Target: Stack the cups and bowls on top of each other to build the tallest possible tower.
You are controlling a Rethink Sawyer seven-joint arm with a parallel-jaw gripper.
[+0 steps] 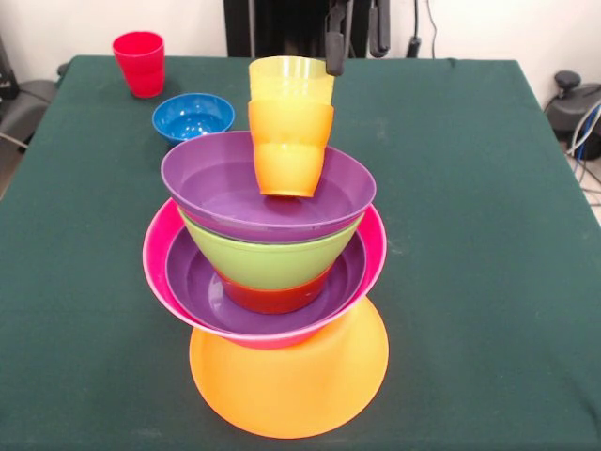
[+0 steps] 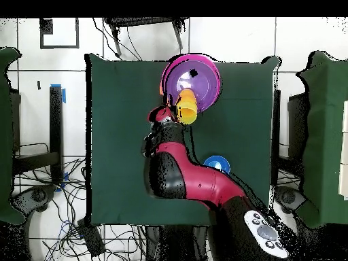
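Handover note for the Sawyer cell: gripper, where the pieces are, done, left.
Gripper: at the yellow cup's rim on top of the tower; open.
Tower: upturned orange bowl as base, then pink bowl, purple bowl, small red-orange bowl, green bowl, second purple bowl, orange cup, yellow cup.
Done: eight pieces stacked.
Left: blue bowl and red cup, both loose on the table.
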